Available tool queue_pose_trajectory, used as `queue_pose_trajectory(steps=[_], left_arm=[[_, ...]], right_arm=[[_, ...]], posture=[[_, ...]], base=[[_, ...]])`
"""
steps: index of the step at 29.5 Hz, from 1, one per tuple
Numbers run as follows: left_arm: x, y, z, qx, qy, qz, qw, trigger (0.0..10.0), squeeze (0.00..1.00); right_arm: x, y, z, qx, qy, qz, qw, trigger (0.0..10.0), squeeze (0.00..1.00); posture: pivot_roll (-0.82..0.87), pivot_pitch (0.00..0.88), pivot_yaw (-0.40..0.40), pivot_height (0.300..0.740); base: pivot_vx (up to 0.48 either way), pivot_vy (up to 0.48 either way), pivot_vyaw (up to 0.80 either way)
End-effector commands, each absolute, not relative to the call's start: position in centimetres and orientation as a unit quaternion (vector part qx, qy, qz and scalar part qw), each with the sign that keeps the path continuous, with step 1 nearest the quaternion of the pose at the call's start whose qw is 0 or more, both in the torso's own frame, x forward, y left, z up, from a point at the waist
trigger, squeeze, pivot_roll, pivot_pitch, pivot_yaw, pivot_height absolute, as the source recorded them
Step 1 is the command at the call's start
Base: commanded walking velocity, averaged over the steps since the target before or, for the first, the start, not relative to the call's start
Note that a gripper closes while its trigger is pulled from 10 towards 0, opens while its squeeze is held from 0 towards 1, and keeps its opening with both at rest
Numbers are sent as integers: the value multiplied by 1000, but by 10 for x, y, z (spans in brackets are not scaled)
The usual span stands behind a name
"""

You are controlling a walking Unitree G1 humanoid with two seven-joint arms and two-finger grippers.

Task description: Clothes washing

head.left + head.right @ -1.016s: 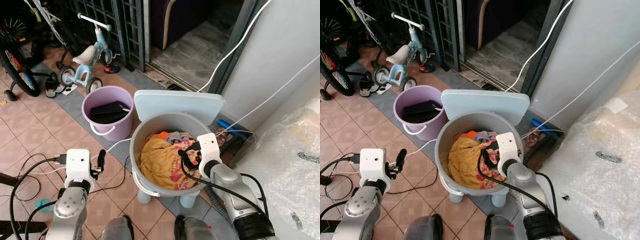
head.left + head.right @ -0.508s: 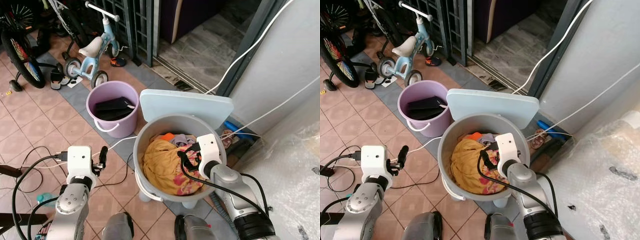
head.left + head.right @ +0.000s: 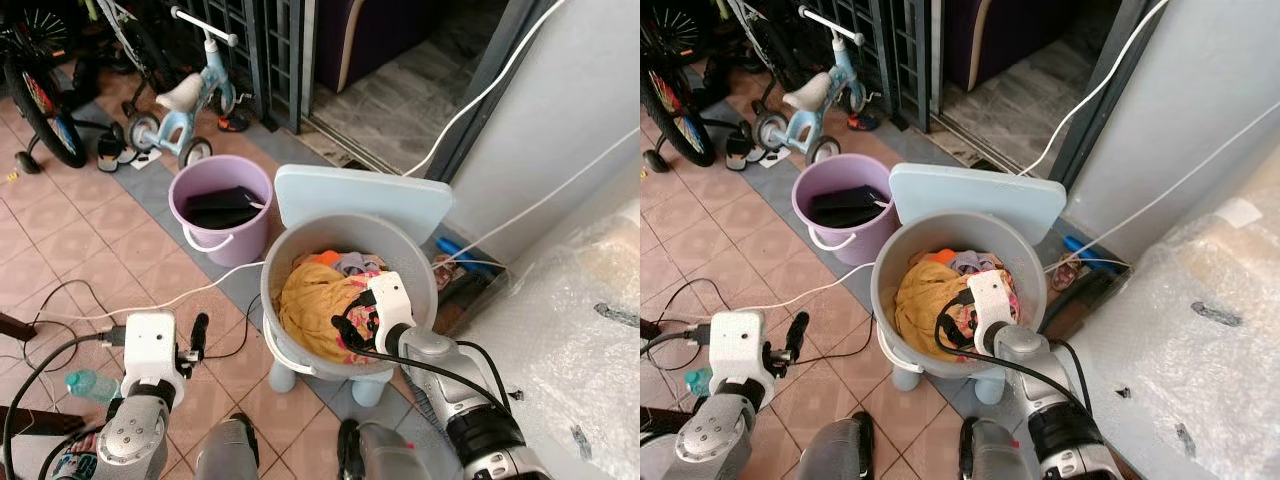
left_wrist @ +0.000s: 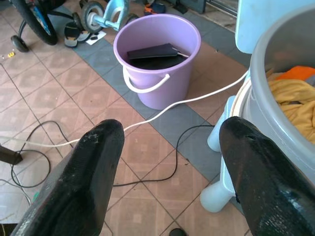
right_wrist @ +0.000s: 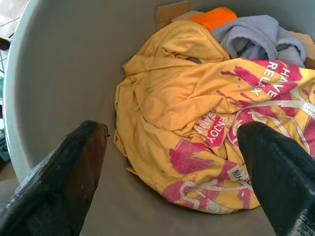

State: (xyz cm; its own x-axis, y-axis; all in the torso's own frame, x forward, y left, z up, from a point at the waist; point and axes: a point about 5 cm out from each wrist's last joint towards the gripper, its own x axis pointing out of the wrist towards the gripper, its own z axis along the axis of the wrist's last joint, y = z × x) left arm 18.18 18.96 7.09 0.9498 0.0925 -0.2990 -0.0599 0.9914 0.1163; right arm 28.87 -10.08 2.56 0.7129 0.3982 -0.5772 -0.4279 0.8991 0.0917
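On the tiled floor, ahead and below: grey tub [image 3: 285, 290] on pale legs, light blue backrest of the chair beneath it upright behind its far rim.
Tub contents: yellow garment with pink print [image 5: 197, 137] on top, filling most of the bottom; orange cloth [image 5: 214, 15] and grey-blue cloth [image 5: 261, 37] tucked at the far side.
Right gripper [image 5: 172, 182]: lowered inside the tub rim, fingers spread wide, hovering over the yellow garment, pinching nothing; bare grey wall beside one finger, the printed part of the garment beside the other.
Left gripper [image 4: 167, 167]: held low outside the tub, fingers parted and empty, above open tile.
Tub edge: rim just beside the left gripper's line of sight, with the chair's pale leg below it.
Purple bucket [image 3: 215, 235]: just left of the tub, apart from it, white handle hanging at the front, a dark flat object inside.
White cable [image 4: 162, 110]: across the tiles between bucket and tub.
Black cable [image 4: 147, 177]: looped on the tiles nearer the robot.
Open room: bare tiles on the left; small blue tricycle [image 3: 185, 95] and a bicycle wheel [image 3: 40, 105] farther back.
Right side: plastic-wrapped bulk [image 3: 570, 330] close beside the tub, a white wall behind it.
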Motion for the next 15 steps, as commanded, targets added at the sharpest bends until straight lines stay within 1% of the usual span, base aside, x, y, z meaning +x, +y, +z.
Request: queue_pose_trajectory(steps=[1, 4, 5, 7, 8, 9, 12, 15], left_arm=[[177, 187, 81, 64, 148, 32, 986, 10000, 0], [171, 178, 97, 80, 132, -3, 988, 10000, 0], [170, 177, 99, 83, 130, -7, 988, 10000, 0], [163, 170, 104, 75, 134, -37, 988, 10000, 0], [163, 170, 104, 75, 134, -37, 988, 10000, 0], [160, 163, 106, 69, 140, -69, 985, 10000, 0], [154, 151, 105, 76, 159, -125, 976, 10000, 0], [154, 145, 104, 81, 166, -146, 972, 10000, 0]], right_arm=[[291, -103, 18, -39, 313, 211, 925, 10000, 0], [297, -102, 15, -63, 315, 200, 926, 10000, 0], [298, -102, 15, -64, 315, 198, 926, 10000, 0], [303, -105, 16, -71, 311, 170, 932, 10000, 0], [303, -105, 16, -71, 311, 170, 932, 10000, 0], [308, -108, 18, -69, 305, 151, 938, 10000, 0], [315, -113, 20, -56, 301, 120, 944, 10000, 0], [317, -116, 19, -69, 301, 109, 945, 10000, 0]], posture=[[169, 329, -42, 740], [193, 389, -47, 740], [193, 389, -47, 740], [213, 448, -55, 740], [213, 448, -55, 740], [216, 479, -63, 740], [214, 503, -71, 740], [210, 513, -82, 740]], base=[[0, 0, 0], [0, 0, 0], [0, 0, 0], [0, 0, 0], [0, 0, 0], [0, 0, 0], [0, 0, 0], [0, 0, 0]])
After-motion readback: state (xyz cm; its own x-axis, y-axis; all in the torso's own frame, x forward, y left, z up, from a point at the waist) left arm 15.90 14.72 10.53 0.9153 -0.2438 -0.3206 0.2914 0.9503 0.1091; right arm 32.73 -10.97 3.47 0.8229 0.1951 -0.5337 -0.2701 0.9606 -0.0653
